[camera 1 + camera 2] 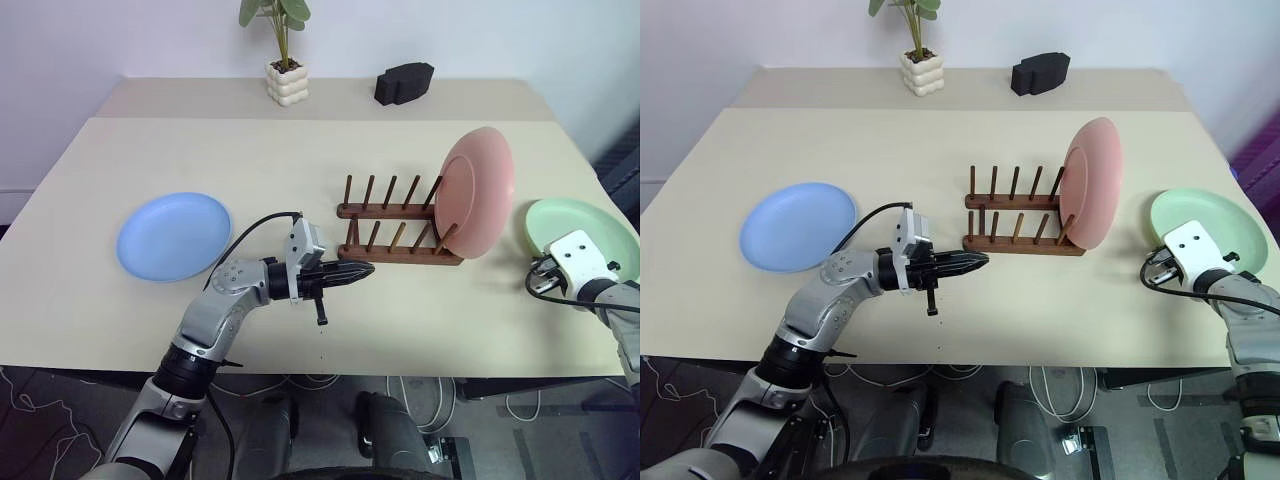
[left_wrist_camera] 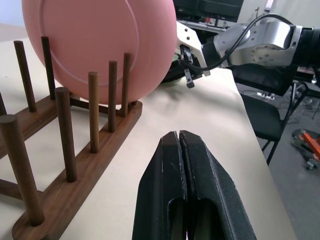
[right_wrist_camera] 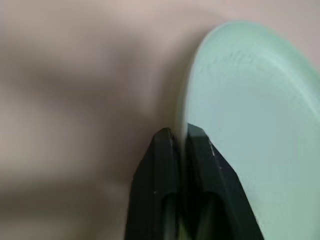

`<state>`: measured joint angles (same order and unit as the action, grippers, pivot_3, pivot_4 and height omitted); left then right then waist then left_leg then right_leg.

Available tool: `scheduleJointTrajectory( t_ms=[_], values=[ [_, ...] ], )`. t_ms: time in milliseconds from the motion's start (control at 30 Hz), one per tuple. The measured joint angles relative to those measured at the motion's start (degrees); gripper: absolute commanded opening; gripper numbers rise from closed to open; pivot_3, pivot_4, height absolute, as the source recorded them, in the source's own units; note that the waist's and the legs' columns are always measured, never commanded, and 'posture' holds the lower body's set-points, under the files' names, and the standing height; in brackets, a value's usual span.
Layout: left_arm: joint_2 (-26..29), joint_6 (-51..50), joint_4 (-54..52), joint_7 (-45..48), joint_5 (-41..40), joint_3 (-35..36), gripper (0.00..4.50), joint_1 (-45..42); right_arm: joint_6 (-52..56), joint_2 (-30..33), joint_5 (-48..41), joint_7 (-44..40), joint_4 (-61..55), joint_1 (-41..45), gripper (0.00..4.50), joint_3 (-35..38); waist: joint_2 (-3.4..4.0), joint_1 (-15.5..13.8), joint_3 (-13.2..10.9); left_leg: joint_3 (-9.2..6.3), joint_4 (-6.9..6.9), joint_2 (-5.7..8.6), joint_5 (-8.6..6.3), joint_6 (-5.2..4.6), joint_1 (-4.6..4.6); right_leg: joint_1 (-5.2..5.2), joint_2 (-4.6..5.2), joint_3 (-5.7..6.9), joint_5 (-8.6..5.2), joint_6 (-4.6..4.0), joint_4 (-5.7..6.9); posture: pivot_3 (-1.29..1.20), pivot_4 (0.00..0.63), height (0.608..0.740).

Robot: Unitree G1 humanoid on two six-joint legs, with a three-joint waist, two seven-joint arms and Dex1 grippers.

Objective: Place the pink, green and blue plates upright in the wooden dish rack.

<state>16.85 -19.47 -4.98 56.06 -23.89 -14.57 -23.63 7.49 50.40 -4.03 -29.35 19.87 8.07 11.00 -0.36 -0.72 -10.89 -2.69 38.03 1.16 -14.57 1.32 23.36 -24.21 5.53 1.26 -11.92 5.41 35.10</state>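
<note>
The right gripper (image 3: 182, 137) is pinching its fingers on the rim of the green plate (image 1: 585, 232) at the table's (image 1: 300, 160) right edge, to lift it toward the wooden dish rack (image 1: 395, 232) near the table's middle, while the left gripper (image 1: 360, 270), closed and empty, is waiting beside the rack.

Pink plate (image 1: 478, 190), green plate (image 1: 585, 232), blue plate (image 1: 173, 235) — dark brown rack (image 1: 395, 222)
</note>
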Motion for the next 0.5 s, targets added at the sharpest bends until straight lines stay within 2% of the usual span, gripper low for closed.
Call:
scheduleJointTrajectory(
  t_ms=[200, 267, 367, 500],
  values=[
    [0.0, 0.0, 0.0, 0.1, 0.0, 0.0, 0.0, 0.0, 0.0, -0.4, 0.7, 3.0, -4.0, -2.1, 0.02, 2.0, 0.03, 0.0, 0.0, 0.01, 0.0, 0.0, 0.0, 0.0, 0.0, -0.01, 0.0, -0.01, 0.0, 0.0, 0.01, 0.0, 0.15, 0.74],
    [0.0, 0.0, 0.0, 0.1, 0.0, -0.1, 0.0, 0.0, 0.0, -0.4, 1.0, 5.8, -7.4, -1.9, 0.02, 4.9, 0.15, 0.2, 0.0, 0.09, -0.01, 0.0, 0.0, 0.0, -0.01, -0.05, 0.0, -0.09, 0.0, 0.0, 0.03, 0.0, 0.15, 0.74],
    [-0.1, 0.0, 0.0, 0.2, 0.0, -0.1, 0.0, 0.0, -0.1, 0.2, 0.4, 7.9, -14.9, 1.7, 0.02, 9.6, 0.18, 0.5, 0.0, 0.13, -0.02, -0.02, 0.0, 0.0, -0.05, -0.08, -0.04, -0.14, 0.0, 0.01, 0.07, 0.0, 0.15, 0.74],
    [-0.1, 0.0, 0.0, 0.3, 0.0, -0.2, 0.0, -0.1, -0.2, 1.1, -1.9, 6.7, -24.6, 9.3, 0.02, 10.8, 0.16, 0.5, 0.0, 0.12, -0.02, -0.04, 0.0, 0.0, -0.05, -0.08, -0.06, -0.14, 0.0, 0.01, 0.08, 0.0, 0.15, 0.74]
  ],
)
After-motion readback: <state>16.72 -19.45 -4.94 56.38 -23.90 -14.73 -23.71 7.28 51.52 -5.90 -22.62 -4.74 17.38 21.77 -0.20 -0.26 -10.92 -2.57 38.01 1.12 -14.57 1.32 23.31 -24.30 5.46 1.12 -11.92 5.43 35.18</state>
